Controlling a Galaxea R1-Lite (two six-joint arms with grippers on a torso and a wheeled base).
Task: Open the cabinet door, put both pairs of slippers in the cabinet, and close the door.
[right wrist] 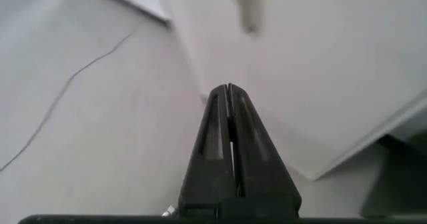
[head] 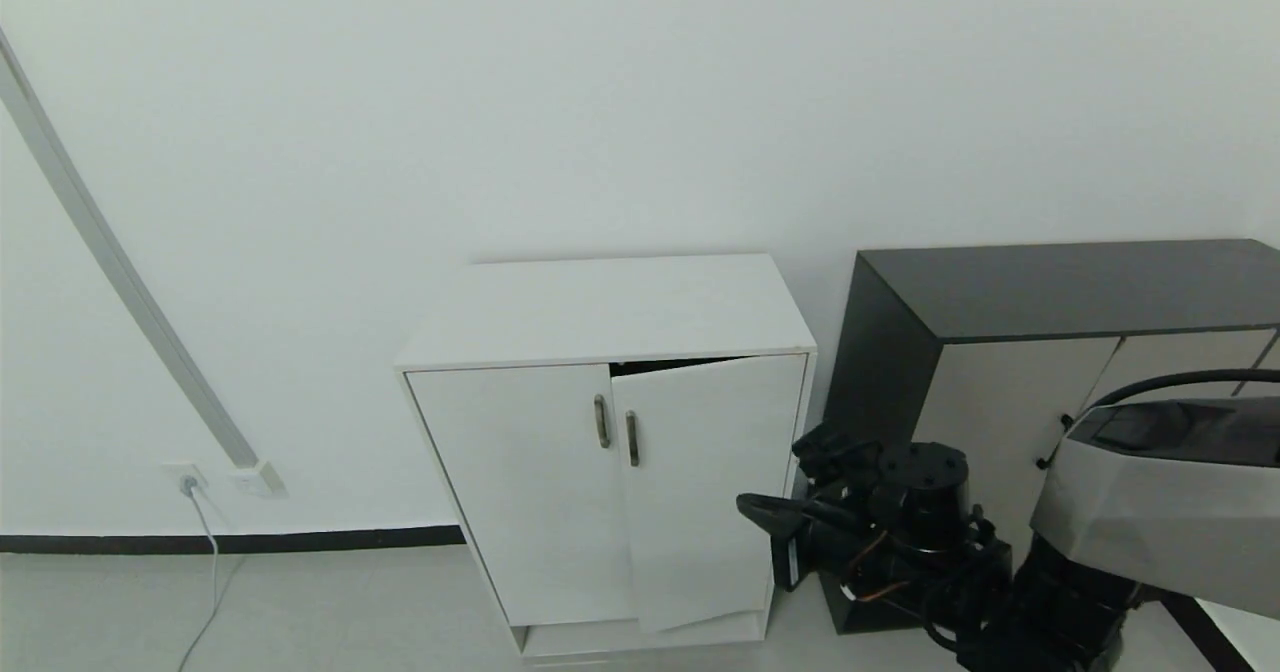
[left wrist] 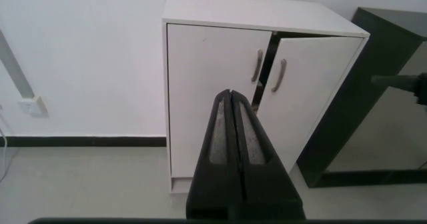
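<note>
My right gripper is pinched tight, low by the right-hand edge of the white cabinet, in front of the right door. My left gripper is likewise closed flat, held back from the cabinet front and facing the door seam. I see open floor ahead and to the left, crossed by a thin cable. The right cabinet door stands slightly ajar, its handle edge swung out, with a dark gap along its top. The left door sits flush. Behind is the wall.
</note>
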